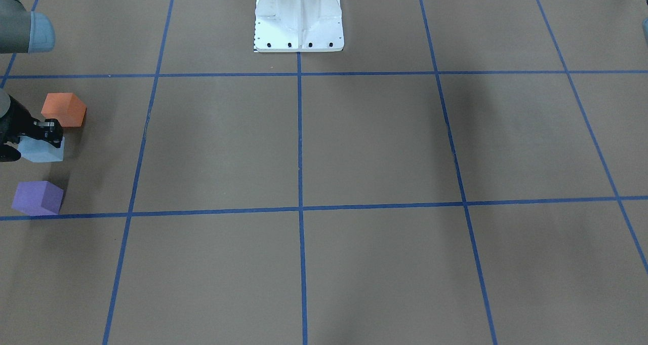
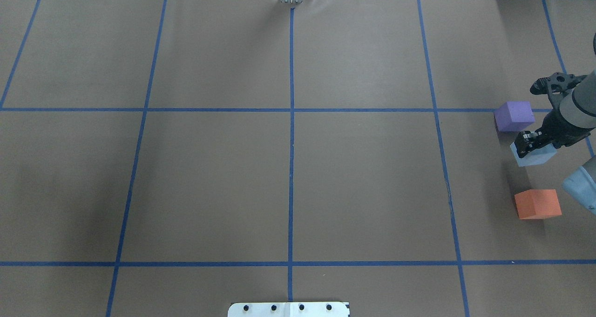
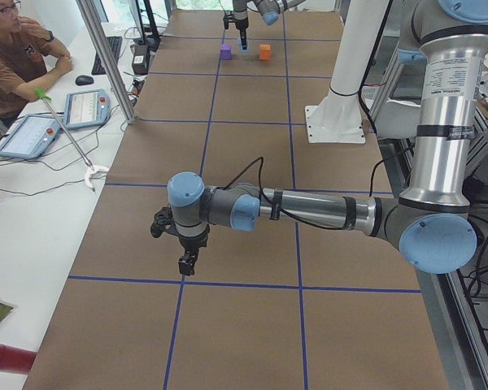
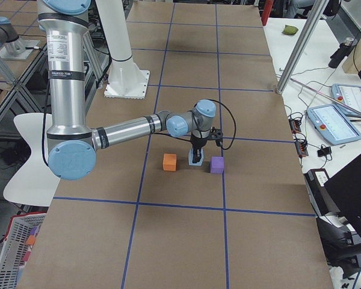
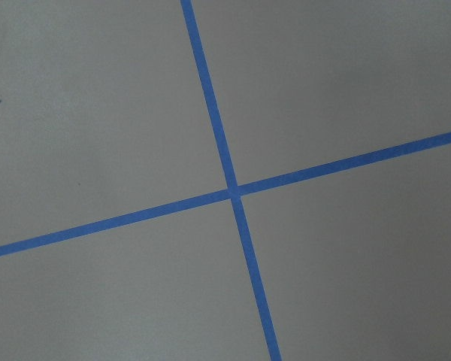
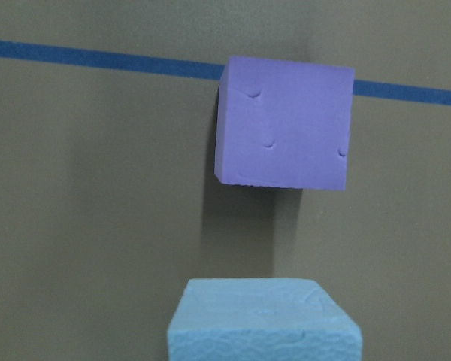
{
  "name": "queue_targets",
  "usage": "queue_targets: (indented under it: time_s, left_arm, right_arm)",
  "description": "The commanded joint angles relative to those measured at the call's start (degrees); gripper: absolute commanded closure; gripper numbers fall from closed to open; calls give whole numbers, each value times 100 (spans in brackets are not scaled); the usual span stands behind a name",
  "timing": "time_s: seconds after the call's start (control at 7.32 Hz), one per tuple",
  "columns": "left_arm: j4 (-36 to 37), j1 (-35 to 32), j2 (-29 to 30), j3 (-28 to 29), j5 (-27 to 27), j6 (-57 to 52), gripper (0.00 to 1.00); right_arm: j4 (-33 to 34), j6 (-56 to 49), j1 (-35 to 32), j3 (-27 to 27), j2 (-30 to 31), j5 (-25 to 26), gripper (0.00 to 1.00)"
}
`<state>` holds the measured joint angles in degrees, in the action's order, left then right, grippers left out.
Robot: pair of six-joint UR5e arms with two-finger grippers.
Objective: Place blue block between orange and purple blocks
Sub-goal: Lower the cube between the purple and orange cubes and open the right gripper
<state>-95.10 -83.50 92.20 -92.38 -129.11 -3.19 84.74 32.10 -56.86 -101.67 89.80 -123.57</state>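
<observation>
The light blue block (image 1: 43,151) is between the orange block (image 1: 63,109) and the purple block (image 1: 38,197), at the table's far right end from the robot. My right gripper (image 1: 49,132) carries the blue block (image 2: 535,156), shut on its top, low above the table. In the overhead view the purple block (image 2: 514,115) lies just beyond it and the orange block (image 2: 538,204) nearer the robot. The right wrist view shows the blue block (image 6: 263,320) below the purple block (image 6: 284,124). My left gripper (image 3: 187,264) hangs over bare table at the other end; I cannot tell whether it is open or shut.
The white robot pedestal (image 1: 298,18) stands at the table's middle back. Blue tape lines (image 2: 291,121) grid the brown table. In the left exterior view, an operator (image 3: 16,49) sits at a side desk with tablets (image 3: 85,107).
</observation>
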Motion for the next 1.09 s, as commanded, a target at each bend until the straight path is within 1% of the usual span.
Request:
queue_targets:
  time_s: [0.0,0.27,0.41,0.55,0.68,0.82,0.96]
  left_arm:
    - [0,0,0,1,0,-15,0]
    - [0,0,0,1,0,-15,0]
    - [0,0,0,1,9,-15,0]
    - [0,0,0,1,9,-15,0]
    - [0,0,0,10,9,-15,0]
    - [0,0,0,10,9,-15,0]
    - [0,0,-18,10,9,-15,0]
  right_arm:
    - [-1,-2,52,234,-59,0,100]
    - [-1,7,96,297,-95,-18,100]
    - [8,7,96,306,-138,-148,100]
    - [8,7,96,358,-156,-332,97]
    - [8,7,96,367,-165,-360,94]
    - [-1,7,105,411,-156,-352,94]
    - [-1,-2,105,463,-165,-352,87]
